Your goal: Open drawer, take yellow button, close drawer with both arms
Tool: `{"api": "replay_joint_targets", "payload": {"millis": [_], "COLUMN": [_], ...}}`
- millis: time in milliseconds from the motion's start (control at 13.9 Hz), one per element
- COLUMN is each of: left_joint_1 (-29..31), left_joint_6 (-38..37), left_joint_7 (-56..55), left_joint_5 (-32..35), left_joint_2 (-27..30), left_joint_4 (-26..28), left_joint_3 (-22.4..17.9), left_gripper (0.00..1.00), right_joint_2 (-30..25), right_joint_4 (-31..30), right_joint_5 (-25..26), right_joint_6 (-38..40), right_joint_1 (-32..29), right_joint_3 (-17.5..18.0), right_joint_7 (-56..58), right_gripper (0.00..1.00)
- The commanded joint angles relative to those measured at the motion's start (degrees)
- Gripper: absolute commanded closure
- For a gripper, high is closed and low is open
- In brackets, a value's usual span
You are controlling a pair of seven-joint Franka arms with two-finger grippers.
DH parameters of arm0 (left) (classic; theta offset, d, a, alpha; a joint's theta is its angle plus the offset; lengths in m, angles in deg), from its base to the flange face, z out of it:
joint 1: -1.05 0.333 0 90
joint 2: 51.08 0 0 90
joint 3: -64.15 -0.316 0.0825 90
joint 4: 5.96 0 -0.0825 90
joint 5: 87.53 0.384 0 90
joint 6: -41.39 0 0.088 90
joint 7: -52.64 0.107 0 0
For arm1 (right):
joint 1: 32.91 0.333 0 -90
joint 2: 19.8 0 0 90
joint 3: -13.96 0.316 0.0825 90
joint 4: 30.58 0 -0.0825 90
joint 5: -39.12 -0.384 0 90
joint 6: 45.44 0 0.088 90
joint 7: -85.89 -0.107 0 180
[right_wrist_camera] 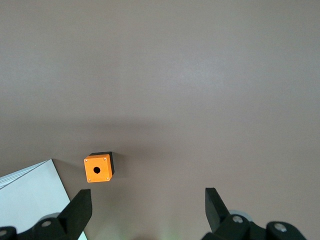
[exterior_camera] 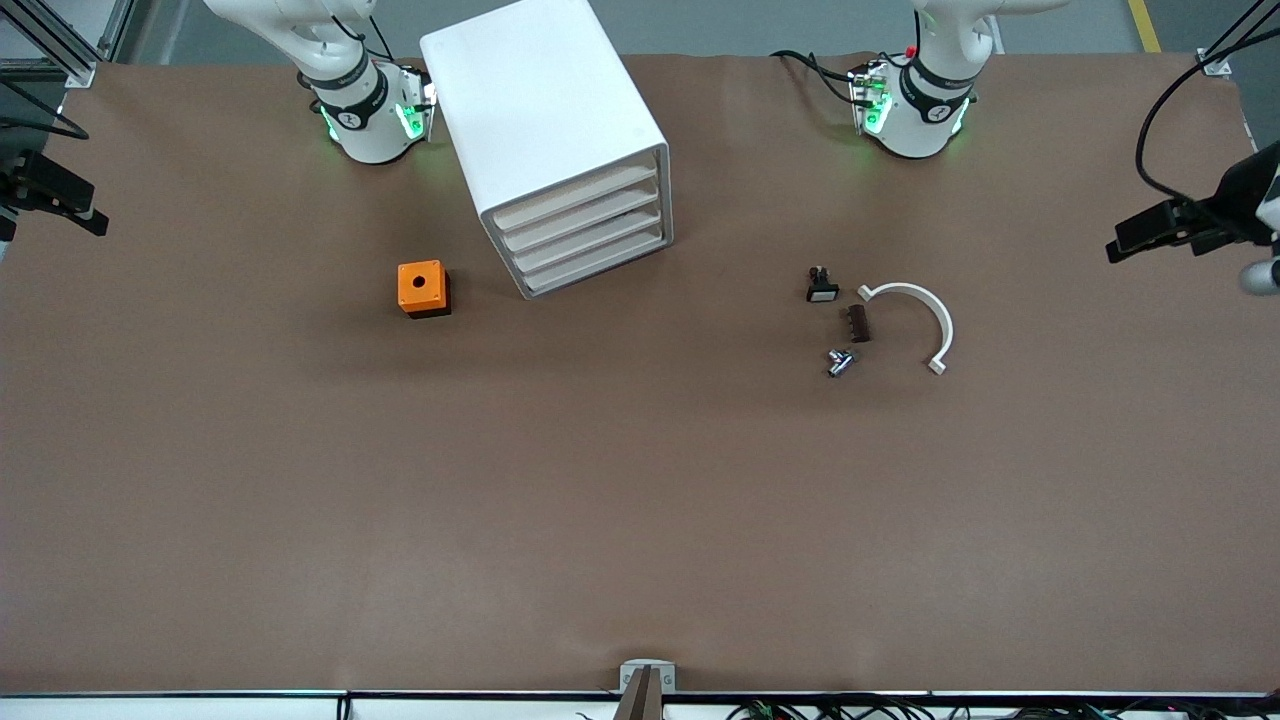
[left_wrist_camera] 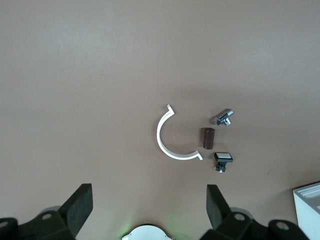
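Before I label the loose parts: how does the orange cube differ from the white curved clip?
The orange cube is a solid block with a hole on top; the white curved clip is a thin open arc lying flat. The cube sits beside the cabinet, toward the right arm's end; the clip toward the left arm's. Both rest on the table.

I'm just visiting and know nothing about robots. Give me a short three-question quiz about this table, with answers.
1. True or false: all four drawers of the white cabinet are shut.
2. Which thing lies nearest the orange cube? A. the white curved clip B. the cabinet C. the small metal part
3. Fill in: both the left pincer and the right pincer stand ___, holding nothing.

Key: 1. True; the uppermost drawer sits flush like the three below. 2. B. 3. open.
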Motion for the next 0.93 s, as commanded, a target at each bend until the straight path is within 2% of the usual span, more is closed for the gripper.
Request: {"api": "replay_joint_targets", "payload": {"millis": [0,215,431,718,862], "left_joint_1": [-0.94,-1.91,-4.62,-9.2,-10.43], "left_joint_6": [-0.54,-0.54,-0.54,-0.63,-0.63], "left_joint_7": [-0.83,-1.44,-6.7,-20.21,-27.6], "left_joint_5": [1.42,0.63,0.54,-0.68,-5.76], "left_joint_2": [-3.96,-6.95,-8.98,-13.89,-16.53], "left_joint_4": [-1.36,-1.8,-2.77,-7.24,-9.44], "left_joint_3": [0.79,1.94,2.2,2.38,2.38], "left_gripper": [0.0,0.0,0.0,0.0,0.0], "right_joint_2": [-1.36,-1.36,-1.27,-1.27,-1.18], "right_joint_4": [-0.93,-0.93,-0.93,-0.93,-0.93], "right_joint_5": [-0.6,-0.51,-0.43,-0.16,-0.16], "right_joint_6": [-0.19,-0.1,0.08,0.34,0.43], "right_joint_1": [-0.84,-0.84,-0.84,-0.84,-0.84], "right_joint_3": [0.35,0.43,0.43,0.43,0.43], "right_joint_7": [0.07,0.07,0.07,0.16,0.16], "right_gripper": [0.0,0.0,0.0,0.0,0.0]}}
